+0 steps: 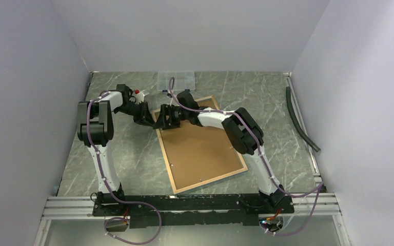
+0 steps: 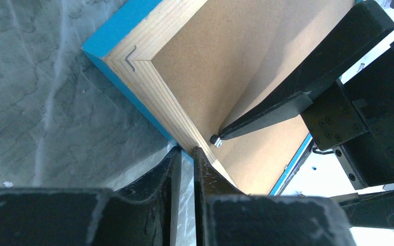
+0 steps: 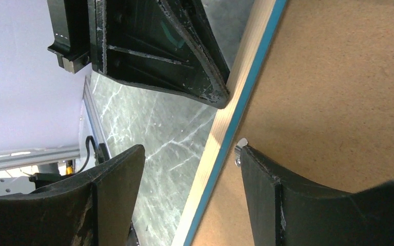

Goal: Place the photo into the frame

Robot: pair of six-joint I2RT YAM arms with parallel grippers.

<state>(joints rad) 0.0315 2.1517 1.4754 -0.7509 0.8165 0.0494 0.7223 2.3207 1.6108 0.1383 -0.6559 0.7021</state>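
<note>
The frame [image 1: 210, 180] lies face down on the marble table, with its light wood rim up, its blue side showing and a brown backing board [image 1: 202, 146] set in it. The photo is not in view. My left gripper [image 1: 151, 122] is shut, its tips [image 2: 186, 151] touching the rim [image 2: 133, 66] at the frame's far left edge near the corner. My right gripper [image 1: 160, 122] is open and straddles that same rim [image 3: 192, 149]. Its inner finger [image 3: 287, 195] rests on the board at a small metal tab [image 3: 240, 145], and this finger [image 2: 282, 110] also shows in the left wrist view.
A small clear compartment box [image 1: 176, 79] stands at the back. A red-and-white item [image 1: 141, 94] sits by the left arm's wrist. A black hose [image 1: 300, 120] lies along the right wall. Aluminium rails [image 1: 195, 197] run along the near edge.
</note>
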